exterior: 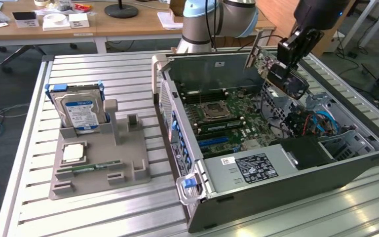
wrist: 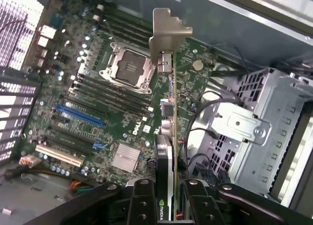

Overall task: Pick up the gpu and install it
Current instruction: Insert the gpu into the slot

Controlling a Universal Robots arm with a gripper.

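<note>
The gpu [wrist: 165,156] hangs in the air above the open computer case [exterior: 295,182], clamped between the arm's black jaws, which are closed tight on its two flat sides near one end. The wrist view looks along the card edge-on: a thin blade with a bent, silvery metal bracket [wrist: 164,36] at the far end and a green-and-white NVIDIA mark [wrist: 161,208] just by the jaws. Under it lies the green motherboard [wrist: 98,102], printed with DELL, carrying a square metal processor socket [wrist: 128,68], a finned silver heat sink [wrist: 126,157], a long blue slot [wrist: 80,116] and a white one [wrist: 58,155], beside a perforated steel drive cage [wrist: 254,132]. The exterior view shows the gpu [exterior: 293,84] tilted over the case's rear half, well clear of the board [exterior: 222,118]. On the exterior view's left, a grey plastic holder [exterior: 97,168] stands on the ribbed aluminium table [exterior: 110,74], with a silver hard drive [exterior: 81,111] upright in it, its label blue and white.
</note>
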